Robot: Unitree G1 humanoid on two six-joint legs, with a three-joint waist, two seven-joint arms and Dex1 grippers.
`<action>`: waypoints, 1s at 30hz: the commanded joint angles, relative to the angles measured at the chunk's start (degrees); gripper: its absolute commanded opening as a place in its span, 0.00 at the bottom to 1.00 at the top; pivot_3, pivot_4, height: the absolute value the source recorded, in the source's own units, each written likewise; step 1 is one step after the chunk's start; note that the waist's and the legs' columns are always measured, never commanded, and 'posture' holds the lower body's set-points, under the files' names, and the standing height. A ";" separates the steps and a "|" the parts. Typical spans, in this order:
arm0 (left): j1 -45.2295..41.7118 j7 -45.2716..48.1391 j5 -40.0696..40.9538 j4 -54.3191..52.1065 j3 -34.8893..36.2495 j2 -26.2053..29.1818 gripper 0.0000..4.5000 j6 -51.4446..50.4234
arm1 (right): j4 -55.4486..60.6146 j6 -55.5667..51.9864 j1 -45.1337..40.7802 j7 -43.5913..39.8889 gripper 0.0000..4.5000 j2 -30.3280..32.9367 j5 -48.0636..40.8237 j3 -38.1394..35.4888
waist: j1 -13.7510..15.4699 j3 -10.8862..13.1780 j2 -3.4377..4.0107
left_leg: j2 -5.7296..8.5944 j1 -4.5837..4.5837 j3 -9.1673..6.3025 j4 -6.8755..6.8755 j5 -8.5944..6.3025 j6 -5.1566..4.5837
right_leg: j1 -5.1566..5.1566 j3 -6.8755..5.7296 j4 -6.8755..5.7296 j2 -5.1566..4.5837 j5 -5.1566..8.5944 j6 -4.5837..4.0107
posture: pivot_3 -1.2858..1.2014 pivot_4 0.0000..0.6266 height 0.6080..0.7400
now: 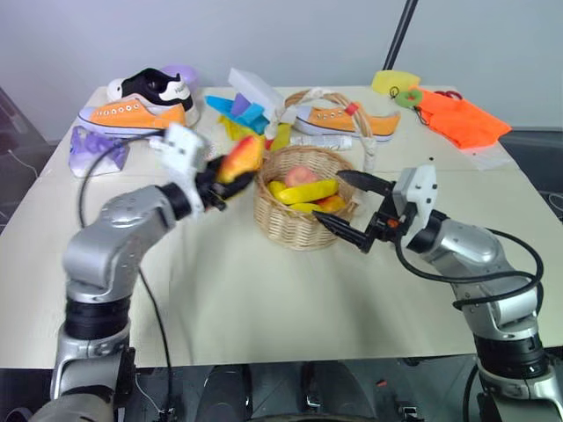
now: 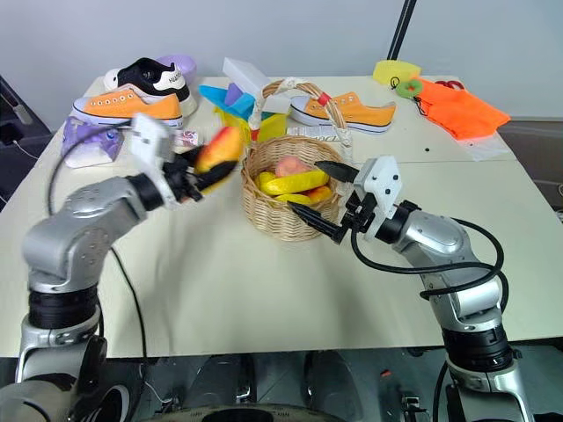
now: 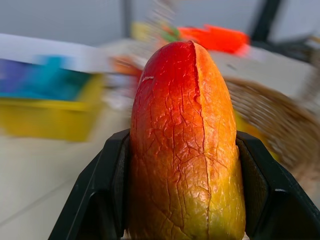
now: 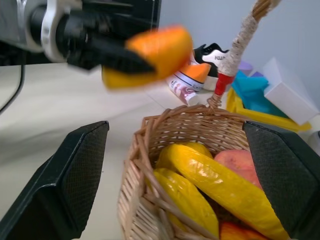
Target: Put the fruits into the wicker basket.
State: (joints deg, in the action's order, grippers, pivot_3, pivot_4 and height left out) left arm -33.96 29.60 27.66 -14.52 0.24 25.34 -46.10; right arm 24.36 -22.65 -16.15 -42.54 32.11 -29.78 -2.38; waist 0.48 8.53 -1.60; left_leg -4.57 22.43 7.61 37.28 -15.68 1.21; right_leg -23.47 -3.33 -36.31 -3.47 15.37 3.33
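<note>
red-to-yellow cracked-skin mango (image 3: 186, 145) clamped in left gripper (image 1: 214, 183) beside wicker basket (image 1: 299, 224); right gripper (image 1: 352, 207) gapes wide, empty; cream table (image 1: 264, 299).

a pale beige table (image 1: 264, 299) carries everything. the wicker basket (image 1: 303, 220) stands near its middle. behind it lie two orange sneakers (image 1: 132, 114) (image 1: 343, 120), a black sneaker (image 1: 154, 86), a yellow tray (image 1: 242, 126) with blue and purple blocks, and a white box (image 1: 255, 88). orange cloth (image 1: 462, 119) lies at the far right corner, a purple thing (image 1: 92, 148) at the far left.
</note>
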 commanded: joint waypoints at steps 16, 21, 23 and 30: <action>-10.70 2.31 -2.08 10.69 -3.22 -11.35 0.99 5.51 | 5.68 0.03 3.65 4.90 1.00 -0.84 0.03 -1.99 | -0.11 0.00 0.01 | -0.09 0.01 -0.03 0.01 0.00 0.00 | 0.01 0.00 0.02 0.13 -0.01 0.04 | 0.52 0.24 1.00; -4.40 4.01 2.84 0.63 2.14 -7.38 0.99 4.65 | 9.71 2.78 11.55 8.20 1.00 -2.77 0.35 -5.62 | -0.01 0.00 0.02 | -0.12 0.00 -0.08 -0.02 0.00 0.00 | 0.01 0.02 0.02 0.12 0.00 0.04 | 0.52 0.24 1.00; -0.42 5.47 4.19 -2.68 4.32 -4.52 0.99 5.19 | 10.48 4.93 14.26 11.05 1.00 -4.34 1.37 -8.81 | -0.09 0.00 0.02 | -0.13 0.00 -0.08 -0.01 0.01 0.01 | 0.01 0.03 0.02 0.11 0.00 0.04 | 0.52 0.24 1.00; 16.51 18.11 5.66 -7.27 14.92 7.86 0.99 17.46 | 13.31 4.52 19.16 19.63 1.00 -7.73 6.62 -8.89 | -0.96 -0.01 0.08 | -0.19 -0.07 -0.05 -0.02 0.02 0.04 | 0.01 0.05 0.00 0.11 0.01 0.01 | 0.52 0.24 1.00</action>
State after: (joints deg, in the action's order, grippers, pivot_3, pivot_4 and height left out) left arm -18.10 44.15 32.28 -18.73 12.71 31.98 -32.84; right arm 35.28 -18.39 3.99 -24.83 25.06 -24.01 -11.30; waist -0.48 8.52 -1.52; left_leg -4.76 22.37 7.56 37.25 -15.66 1.26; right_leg -23.47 -3.29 -36.32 -3.37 15.39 3.33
